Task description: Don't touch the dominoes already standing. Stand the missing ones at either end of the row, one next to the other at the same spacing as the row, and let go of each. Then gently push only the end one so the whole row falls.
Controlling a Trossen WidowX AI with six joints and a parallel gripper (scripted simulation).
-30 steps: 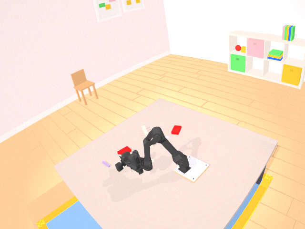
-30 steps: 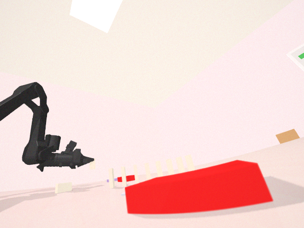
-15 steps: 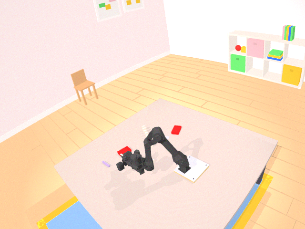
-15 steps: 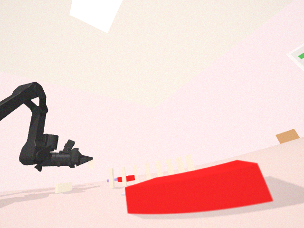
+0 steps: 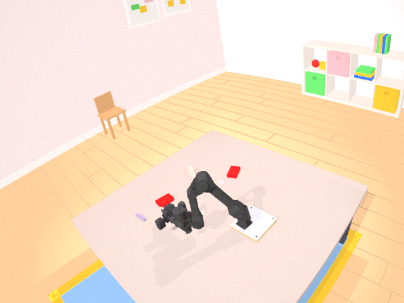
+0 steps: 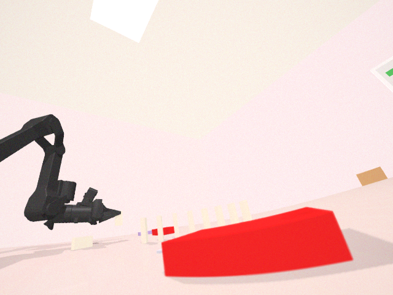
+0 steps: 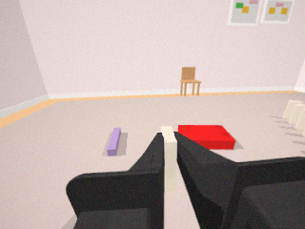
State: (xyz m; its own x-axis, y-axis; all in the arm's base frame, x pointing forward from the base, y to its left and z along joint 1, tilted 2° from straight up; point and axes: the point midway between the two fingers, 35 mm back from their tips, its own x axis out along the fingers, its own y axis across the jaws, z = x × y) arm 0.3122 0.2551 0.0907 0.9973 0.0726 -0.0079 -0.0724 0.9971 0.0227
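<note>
My gripper (image 6: 120, 212) (image 7: 169, 135) is shut on a cream domino (image 6: 118, 220) (image 7: 170, 159). In the wrist view the domino is upright between the fingertips; in the exterior view it hangs above the table, left of the row. Several standing cream dominoes (image 5: 191, 172) (image 6: 143, 230) (image 7: 295, 113) form the row, at the right edge in the wrist view. Another cream domino (image 5: 202, 213) (image 6: 81, 243) lies on the table, partly hidden by the arm in the top view. The fingertips are hard to make out in the top view.
One red block (image 5: 165, 199) (image 6: 163, 230) (image 7: 206, 136) lies just beyond the gripper. Another red block (image 5: 233, 172) (image 6: 253, 249) lies across the row from it. A purple bar (image 5: 140, 216) (image 7: 114, 141) lies left of the gripper. A small pale disc (image 5: 221, 181) lies near the row.
</note>
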